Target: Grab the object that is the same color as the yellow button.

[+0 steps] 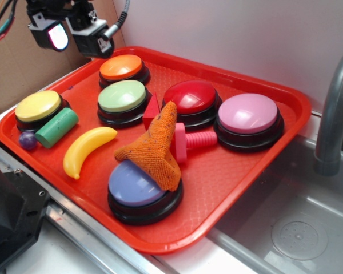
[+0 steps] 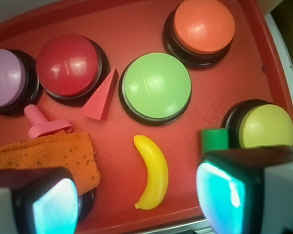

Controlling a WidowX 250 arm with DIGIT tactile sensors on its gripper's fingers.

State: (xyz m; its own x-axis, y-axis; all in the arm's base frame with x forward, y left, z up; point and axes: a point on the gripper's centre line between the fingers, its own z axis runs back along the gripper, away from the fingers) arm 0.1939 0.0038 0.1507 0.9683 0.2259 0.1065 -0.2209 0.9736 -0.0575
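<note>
A glossy yellow toy banana [image 1: 88, 149] lies on the red tray [image 1: 228, 171] at the front left. In the wrist view the banana [image 2: 153, 171] lies between my two fingers, far below them. The yellow button [image 1: 38, 106] sits at the tray's left end, also in the wrist view [image 2: 265, 126] at the right. My gripper [image 1: 75, 35] is open and empty, high above the tray's back left corner; in the wrist view my gripper [image 2: 136, 202] frames the banana.
On the tray: a green cylinder [image 1: 56, 127], a purple ball [image 1: 27, 140], orange [image 1: 122, 67], light green [image 1: 122, 96], red [image 1: 190, 97], pink [image 1: 248, 114] and blue [image 1: 134, 185] buttons, an orange cloth [image 1: 154, 149], a pink screw [image 1: 193, 140], a red wedge [image 2: 100, 96]. A sink [image 1: 297, 222] and faucet [image 1: 334, 108] stand at the right.
</note>
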